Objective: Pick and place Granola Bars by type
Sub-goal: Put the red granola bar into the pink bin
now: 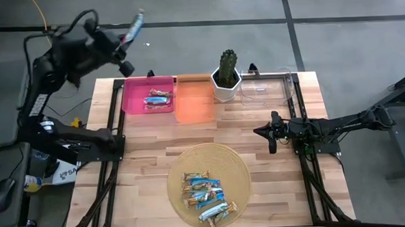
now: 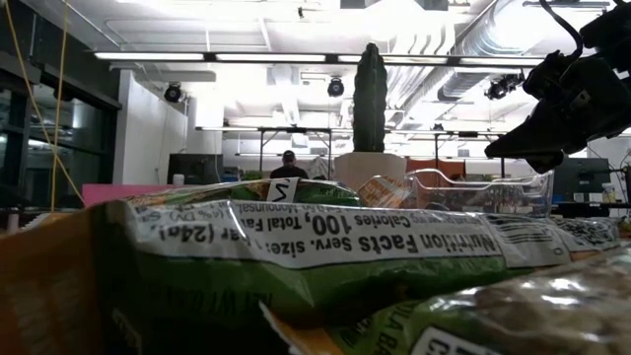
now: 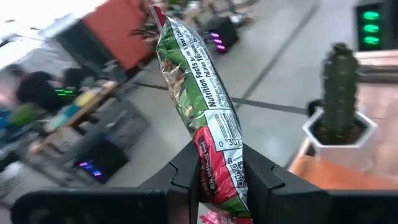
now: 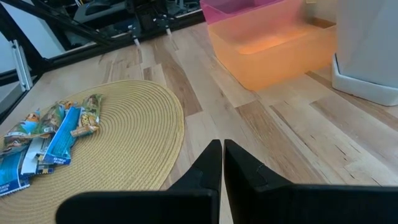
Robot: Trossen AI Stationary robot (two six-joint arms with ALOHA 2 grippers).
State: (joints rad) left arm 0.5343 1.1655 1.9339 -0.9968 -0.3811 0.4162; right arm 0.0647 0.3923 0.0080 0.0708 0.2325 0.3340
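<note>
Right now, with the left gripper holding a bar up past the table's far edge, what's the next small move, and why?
Probably bring the left gripper back over the bins. It is shut on a green-and-red bar, held off the table. The pink bin holds bars with red in their wrappers; the orange bin looks empty. Whether those match cannot be told. The right gripper waits, shut.

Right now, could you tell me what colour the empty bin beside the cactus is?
Orange bin, translucent, clearest in the high view.

I see the wooden tabletop (image 1: 149,157) carrying a woven mat (image 1: 240,168), pink bin (image 1: 134,96), orange bin (image 1: 194,100), clear bin (image 1: 270,86) and potted cactus (image 1: 227,75).
</note>
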